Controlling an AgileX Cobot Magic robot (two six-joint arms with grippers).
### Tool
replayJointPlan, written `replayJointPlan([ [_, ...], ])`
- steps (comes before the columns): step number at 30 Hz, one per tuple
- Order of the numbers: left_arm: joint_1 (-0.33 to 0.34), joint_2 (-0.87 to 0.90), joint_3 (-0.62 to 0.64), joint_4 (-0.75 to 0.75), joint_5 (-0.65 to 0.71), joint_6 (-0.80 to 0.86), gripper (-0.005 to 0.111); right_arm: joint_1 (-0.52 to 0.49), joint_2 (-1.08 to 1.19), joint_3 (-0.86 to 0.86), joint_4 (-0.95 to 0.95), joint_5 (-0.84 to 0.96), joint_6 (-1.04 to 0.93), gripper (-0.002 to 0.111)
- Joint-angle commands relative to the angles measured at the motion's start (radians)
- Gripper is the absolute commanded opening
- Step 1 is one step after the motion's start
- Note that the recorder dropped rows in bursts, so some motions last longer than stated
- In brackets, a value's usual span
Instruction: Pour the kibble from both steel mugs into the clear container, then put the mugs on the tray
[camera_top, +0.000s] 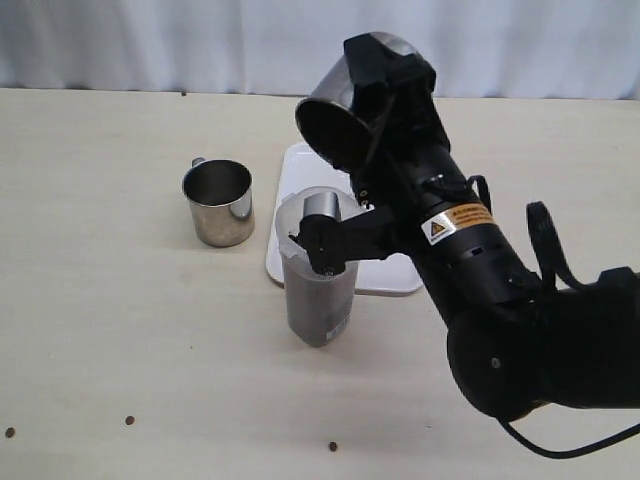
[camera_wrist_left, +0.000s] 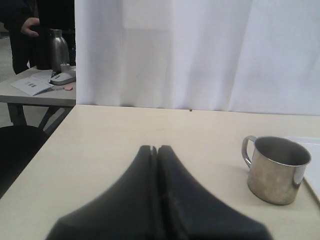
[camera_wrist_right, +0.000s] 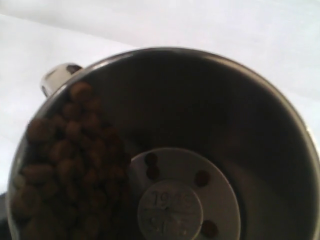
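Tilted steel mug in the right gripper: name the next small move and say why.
Probably tip the shiny stainless-steel mug in the right gripper a little steeper. The right wrist view shows round brown kibble pellets piled against its wall, while its mouth faces down toward the tall translucent plastic container, with no kibble visible in it yet.

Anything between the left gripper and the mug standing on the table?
No. The left wrist view shows only bare tabletop between the shut left gripper and the standing steel mug; nothing lies on that stretch.
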Motion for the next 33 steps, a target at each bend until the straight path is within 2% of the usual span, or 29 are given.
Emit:
replayJointPlan([
  [1,-0.005,-0.004,0.002,-0.006,-0.008,-0.001,0.0,-0.002,-0.001,0.005,-0.032,-0.018,-0.001,0.005],
  [13,-0.005,-0.004,0.002,-0.006,-0.008,-0.001,0.0,-0.002,-0.001,0.005,-0.209,-0.018,-0.001,0.005],
  [18,-0.005,-0.004,0.002,-0.006,-0.008,-0.001,0.0,-0.002,-0.001,0.005,-0.176,-0.018,-0.001,0.005],
  [23,-0.005,-0.004,0.002,-0.006,-0.008,-0.001,0.0,-0.002,-0.001,0.005,-0.066,-0.018,-0.001,0.005],
  [33,-0.005,-0.004,0.002,-0.006,-0.008,-0.001,0.0,-0.002,-0.001,0.005,-0.085,-0.018,-0.001,0.005],
])
